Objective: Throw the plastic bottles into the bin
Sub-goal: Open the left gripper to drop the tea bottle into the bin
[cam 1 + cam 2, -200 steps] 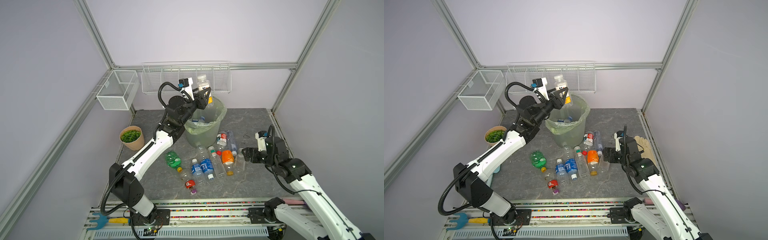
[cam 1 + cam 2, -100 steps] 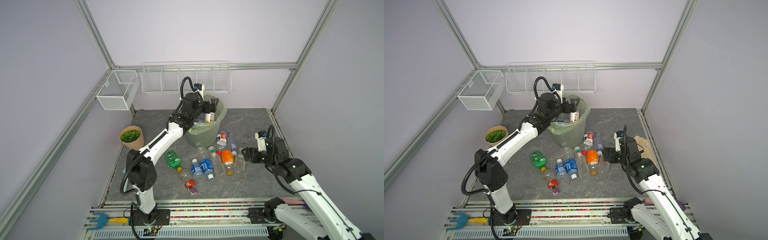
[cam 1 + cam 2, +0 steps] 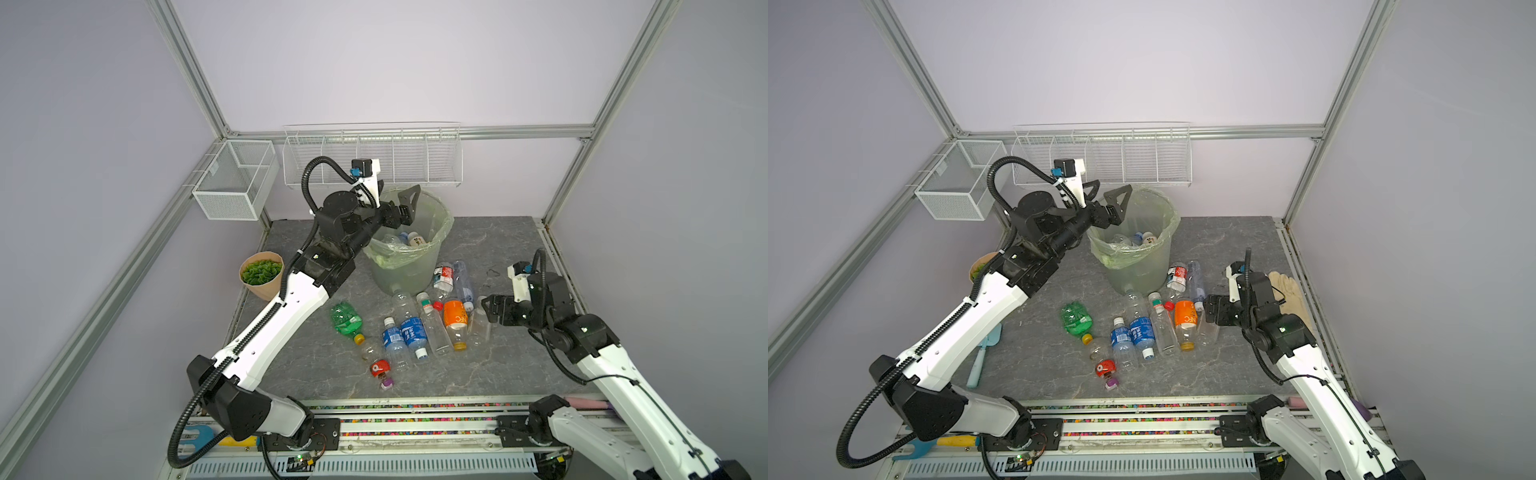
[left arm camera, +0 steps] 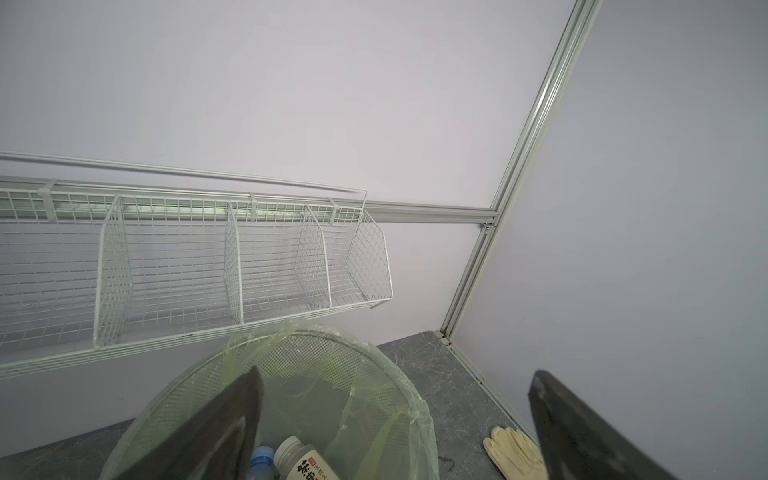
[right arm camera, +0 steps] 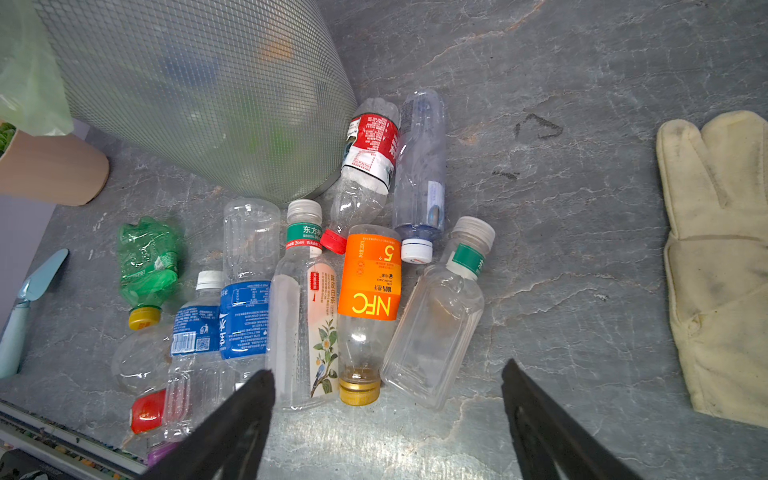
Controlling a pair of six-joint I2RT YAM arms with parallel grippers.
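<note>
The bin (image 3: 399, 270) (image 3: 1138, 270) is a translucent bucket with a pale green liner, standing at the back of the table. A few plastic bottles (image 3: 415, 240) (image 4: 303, 461) lie inside it. My left gripper (image 3: 399, 187) (image 3: 1113, 187) (image 4: 392, 380) hangs open and empty above the bin's left rim. Several more bottles lie in front of the bin: an orange-labelled one (image 3: 456, 320) (image 5: 370, 286), blue-labelled ones (image 3: 409, 334), a crushed green one (image 3: 345, 320) and a clear square one (image 5: 436, 328). My right gripper (image 3: 488, 309) (image 5: 386, 372) is open low beside that group, holding nothing.
A tan plant pot (image 3: 262, 274) stands left of the bin. White wire baskets (image 3: 374, 162) hang on the back rail just behind the left gripper. A pale glove (image 3: 1287, 295) (image 5: 719, 257) lies at the right edge and a blue trowel (image 3: 984, 353) at the left.
The left gripper held a yellow-white labelled bottle above the bin, opened, and the bottle now lies in the bin. That arm has drawn back toward the left rim. The right arm is unchanged.
</note>
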